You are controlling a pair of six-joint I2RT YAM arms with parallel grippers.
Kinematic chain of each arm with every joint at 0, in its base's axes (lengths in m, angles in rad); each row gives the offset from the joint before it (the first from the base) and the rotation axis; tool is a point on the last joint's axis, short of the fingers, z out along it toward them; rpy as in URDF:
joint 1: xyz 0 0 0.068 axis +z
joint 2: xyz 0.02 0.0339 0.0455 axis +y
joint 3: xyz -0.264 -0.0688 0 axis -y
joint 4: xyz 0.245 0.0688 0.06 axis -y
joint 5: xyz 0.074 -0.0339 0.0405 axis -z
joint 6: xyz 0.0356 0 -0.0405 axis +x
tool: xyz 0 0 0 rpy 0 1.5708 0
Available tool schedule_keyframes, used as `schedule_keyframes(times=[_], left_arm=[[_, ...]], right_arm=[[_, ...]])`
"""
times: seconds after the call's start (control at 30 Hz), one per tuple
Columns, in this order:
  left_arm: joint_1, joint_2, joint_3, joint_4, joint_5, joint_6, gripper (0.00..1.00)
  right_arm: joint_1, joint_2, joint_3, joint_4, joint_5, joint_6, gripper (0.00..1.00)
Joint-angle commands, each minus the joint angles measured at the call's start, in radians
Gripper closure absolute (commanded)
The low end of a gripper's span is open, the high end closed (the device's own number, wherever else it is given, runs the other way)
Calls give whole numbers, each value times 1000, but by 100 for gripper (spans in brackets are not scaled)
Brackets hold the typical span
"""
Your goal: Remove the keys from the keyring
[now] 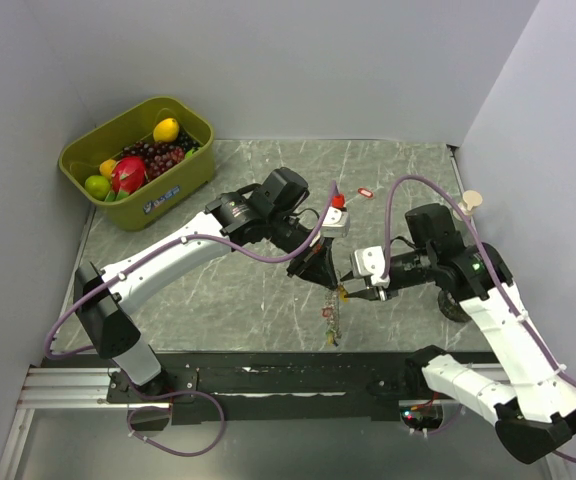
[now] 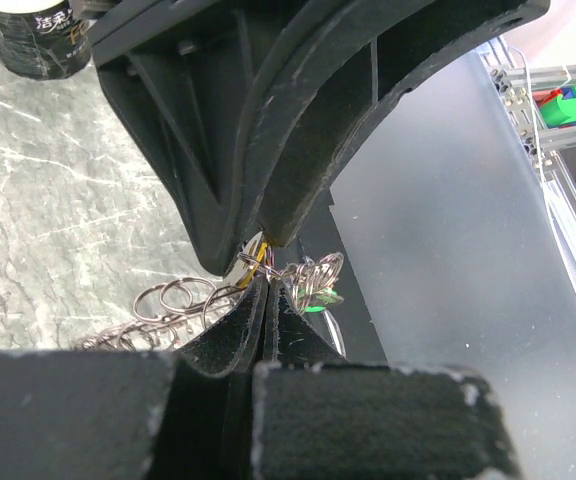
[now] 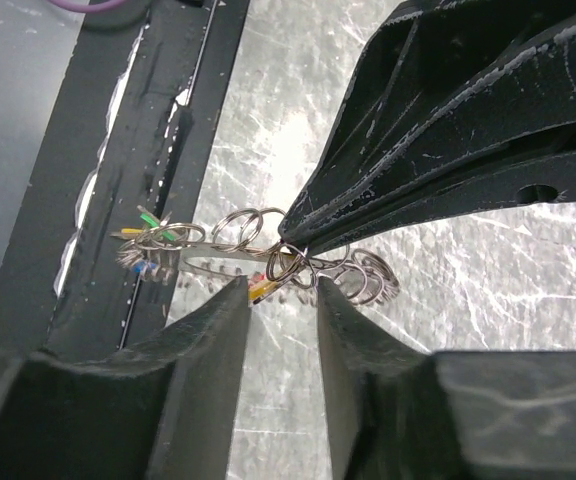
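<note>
**Top view.** Left claw (image 1: 320,272): mine, pressed together on the upper end of the keyring (image 1: 332,322), which trails from it toward the near edge of the table (image 1: 228,290). Right claw (image 1: 351,288): mine, just beside the left one, at the same end of the keyring. Red key (image 1: 365,192): loose on the table, far side. Basket (image 1: 183,185) of fruit (image 1: 128,173): far left corner.

**Left wrist.** My fingers pinch one loop of the keyring. More loops trail left. Green key (image 2: 318,300): just right of the pinch.

**Right wrist.** My fingers stand spread, with a loop and a yellow key (image 3: 259,289) in the gap. Other keys (image 3: 148,228): bunched at the keyring's left end.
</note>
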Motion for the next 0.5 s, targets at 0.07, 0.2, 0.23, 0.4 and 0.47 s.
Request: schedule_keyframes(times=[0.07, 0.2, 0.23, 0.4, 0.47], left_arm=[[3, -46, 41, 32, 53, 13, 99], [2, -40, 47, 29, 55, 13, 99], [2, -38, 48, 29, 55, 13, 99], [3, -33, 51, 27, 57, 13, 99], [2, -33, 50, 30, 57, 13, 99]], right_arm=[[5, -10, -3, 45, -4, 45, 53], [8, -32, -34, 91, -7, 88, 50], [10, -36, -46, 104, 8, 112, 50], [10, -61, -106, 189, 41, 151, 50], [8, -81, -132, 227, 56, 180, 50]])
